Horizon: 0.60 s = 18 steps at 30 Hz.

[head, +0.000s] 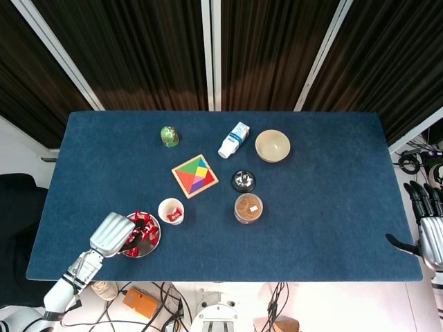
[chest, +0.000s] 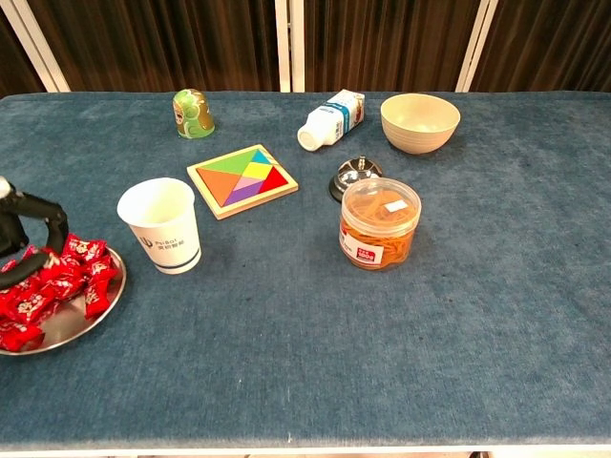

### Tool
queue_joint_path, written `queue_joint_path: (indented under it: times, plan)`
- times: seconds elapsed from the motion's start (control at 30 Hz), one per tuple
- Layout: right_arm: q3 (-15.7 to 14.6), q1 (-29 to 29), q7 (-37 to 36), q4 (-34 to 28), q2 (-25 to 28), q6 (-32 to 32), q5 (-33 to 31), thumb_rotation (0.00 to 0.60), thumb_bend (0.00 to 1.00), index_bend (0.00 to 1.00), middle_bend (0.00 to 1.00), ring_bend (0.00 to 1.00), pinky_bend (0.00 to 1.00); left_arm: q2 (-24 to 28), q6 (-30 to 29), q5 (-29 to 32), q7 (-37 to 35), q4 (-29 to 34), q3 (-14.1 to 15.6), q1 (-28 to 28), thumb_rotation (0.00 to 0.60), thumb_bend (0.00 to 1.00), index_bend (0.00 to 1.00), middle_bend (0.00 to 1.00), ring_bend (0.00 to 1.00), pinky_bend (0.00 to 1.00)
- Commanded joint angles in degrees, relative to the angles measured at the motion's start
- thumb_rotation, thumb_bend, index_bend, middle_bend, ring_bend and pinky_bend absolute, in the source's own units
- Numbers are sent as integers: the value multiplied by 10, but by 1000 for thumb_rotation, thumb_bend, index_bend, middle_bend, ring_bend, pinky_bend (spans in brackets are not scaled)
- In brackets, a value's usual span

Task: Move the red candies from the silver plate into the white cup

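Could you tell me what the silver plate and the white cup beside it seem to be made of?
The round silver plate looks like polished metal: its bare rim mirrors light. The white cup looks like matte paper, with a rolled lip and printed blue band, though thin plastic is possible.

candies: red wrapped sweets (chest: 52, 279) heaped on the plate, mostly toward its far side; one more lies inside the cup (head: 174, 214)
plate: round, silver, shallow (chest: 84, 319), flat at the near left edge of the surface
cup: white paper cup (chest: 164, 227), upright, open, just right of the plate, not touching
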<state>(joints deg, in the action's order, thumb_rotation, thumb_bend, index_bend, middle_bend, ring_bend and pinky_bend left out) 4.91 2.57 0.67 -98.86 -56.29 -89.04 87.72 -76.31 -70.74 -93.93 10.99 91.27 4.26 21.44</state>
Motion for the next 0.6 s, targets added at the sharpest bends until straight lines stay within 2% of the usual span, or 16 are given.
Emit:
queue_joint_path:
  times: [0.03,0.23,0.6]
  plan:
    - [0,-1,-1,1,0,-2,1,600,157,0,117,0,97,24,-31,-11,-22,33,-26,3,600,431,582,957,931,830]
    - [-1,-3,-5,3,-1,-5,2,600,157,0,118,0,97,23,-9,3,-43,54,-66,39,600,430,582,957,931,830]
    - [-2,-8,-19,16,-4,-5,-5,600,157,0,118,0,97,-35,88,82,-3,28,-103,101,600,412,581,957,931,830]
